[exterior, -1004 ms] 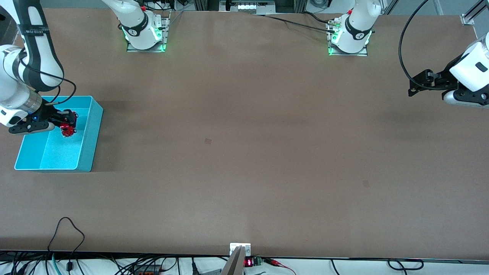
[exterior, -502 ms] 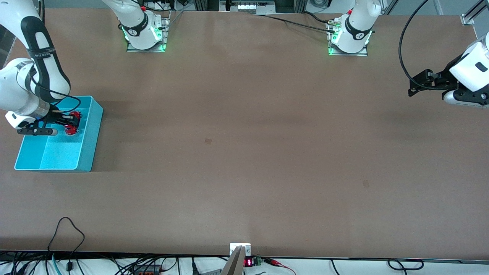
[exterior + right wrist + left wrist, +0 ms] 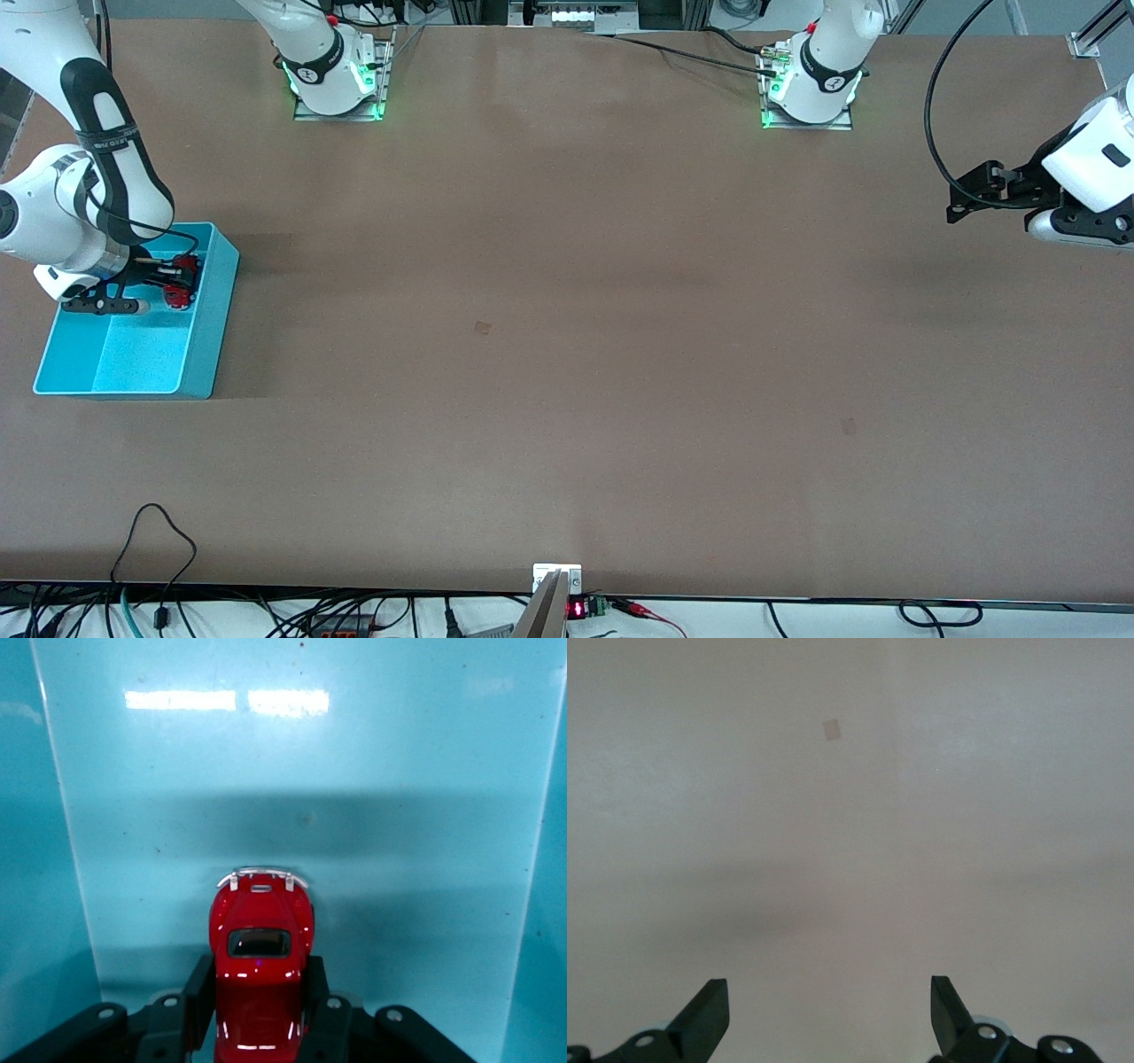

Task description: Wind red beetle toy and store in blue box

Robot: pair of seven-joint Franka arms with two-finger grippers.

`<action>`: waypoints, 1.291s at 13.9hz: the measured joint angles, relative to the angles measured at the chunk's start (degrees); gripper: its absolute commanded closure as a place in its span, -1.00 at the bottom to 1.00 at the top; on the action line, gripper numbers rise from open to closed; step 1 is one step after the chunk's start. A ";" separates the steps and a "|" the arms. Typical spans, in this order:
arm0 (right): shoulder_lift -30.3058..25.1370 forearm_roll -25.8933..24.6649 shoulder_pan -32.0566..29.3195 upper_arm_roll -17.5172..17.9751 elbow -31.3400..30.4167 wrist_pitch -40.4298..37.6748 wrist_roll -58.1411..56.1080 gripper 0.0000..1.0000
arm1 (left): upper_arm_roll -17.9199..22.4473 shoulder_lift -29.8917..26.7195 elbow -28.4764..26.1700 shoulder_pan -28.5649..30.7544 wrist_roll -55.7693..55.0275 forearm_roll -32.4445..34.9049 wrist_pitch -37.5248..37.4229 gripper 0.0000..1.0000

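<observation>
- Red beetle toy (image 3: 260,974) sits clamped between the two fingers of the right gripper (image 3: 177,282), its silvery bumper pointing away from the wrist camera, low in the middle of the right wrist view.
- In the front view, at the frame's left edge, the toy hangs inside the blue box (image 3: 208,341), over the part of its cyan floor nearest the robots' bases; whether the wheels touch the floor cannot be told.
- The blue box stands at the right arm's end of the table (image 3: 567,354).
- The left gripper (image 3: 961,197) waits at the right edge of the front view, over bare table, jaws spread wide and empty; its dark fingertips (image 3: 709,1014) show at the bottom of the left wrist view.
- A small square mark (image 3: 831,730) lies on the tabletop in the upper part of the left wrist view.
- No readable brand or writing shows on the toy or the box.
</observation>
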 measured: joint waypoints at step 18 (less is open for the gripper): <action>-17.63 -2.60 1.38 7.95 22.22 -36.94 -0.20 -1.00 | 0.00 0.00 0.00 0.00 0.00 0.00 -0.13 -1.00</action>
